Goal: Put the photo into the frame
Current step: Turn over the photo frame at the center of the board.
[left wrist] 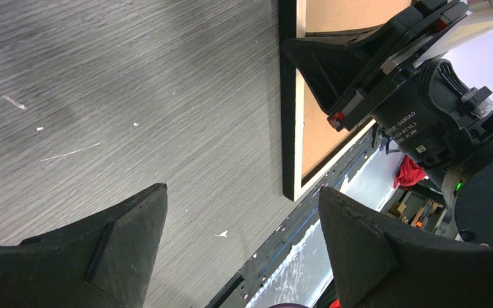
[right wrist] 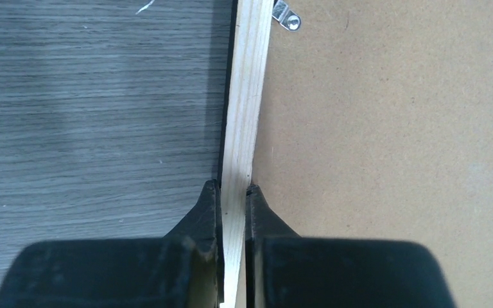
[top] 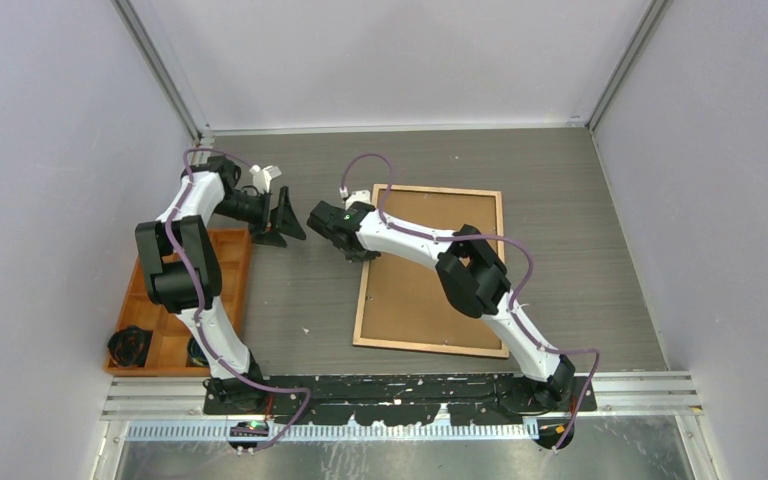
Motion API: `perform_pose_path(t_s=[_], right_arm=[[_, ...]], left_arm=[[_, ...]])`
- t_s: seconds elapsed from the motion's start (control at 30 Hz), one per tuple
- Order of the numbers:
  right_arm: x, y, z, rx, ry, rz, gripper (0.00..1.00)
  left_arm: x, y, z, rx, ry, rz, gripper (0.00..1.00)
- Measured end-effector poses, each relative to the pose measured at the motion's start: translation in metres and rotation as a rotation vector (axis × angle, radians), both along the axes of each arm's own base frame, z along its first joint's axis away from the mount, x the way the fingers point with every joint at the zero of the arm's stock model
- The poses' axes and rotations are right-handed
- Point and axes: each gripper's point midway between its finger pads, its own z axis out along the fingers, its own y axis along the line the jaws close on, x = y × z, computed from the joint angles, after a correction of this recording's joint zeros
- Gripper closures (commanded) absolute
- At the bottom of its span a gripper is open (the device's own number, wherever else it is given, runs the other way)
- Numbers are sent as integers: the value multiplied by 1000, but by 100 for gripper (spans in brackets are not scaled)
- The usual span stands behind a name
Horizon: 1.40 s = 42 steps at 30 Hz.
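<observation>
Found the frame (right wrist: 242,115) lying back-up on the tabletop (left wrist: 103,96), right hand (right wrist: 233,189) clenched on its pale left rail. Saw left hand (left wrist: 242,189) spread wide over the tabletop nearby. Read "DAMIAO" on the right wrist's motor label (left wrist: 417,122).

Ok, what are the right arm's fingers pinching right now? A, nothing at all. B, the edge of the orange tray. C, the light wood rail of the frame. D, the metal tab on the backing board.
C: in the right wrist view the right fingers are shut on either side of the frame rail, with the backing board on one side and bare table on the other.
</observation>
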Motion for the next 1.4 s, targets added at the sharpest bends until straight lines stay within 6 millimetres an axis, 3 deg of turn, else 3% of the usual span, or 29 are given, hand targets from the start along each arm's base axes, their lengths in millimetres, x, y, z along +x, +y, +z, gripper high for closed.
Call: perform_pose_path(t_s=[0.23,0.33,0.43,0.73,0.8,0.93,1.2,1.33,1.4], right_arm=[[-6,13,4,75,38,-7,99],[-7,24,18,138,47,-5,99],[-7,39,52,245,29,-3,99],[-11,78,208,711,-88,27,99],[-11,86,237,825,-106,37,99],[-12,96,267,990,-112,56,99],[-2,94,273,1232,-61,59,99],[6,76,282,1322,-66,38,99],[10,68,288,1346,-73,29,99]], left_arm=[[-5,0,-5,1,10,-10,12],[-9,0,-8,3,20,-14,13],[-10,1,-10,9,26,-14,14],[-10,2,-4,26,25,8,15],[-10,1,7,21,8,20,16],[-6,-1,37,20,-56,42,17],[5,-5,119,5,-253,83,19],[-3,-18,141,-7,-295,75,20],[-9,-36,147,-13,-298,46,20]])
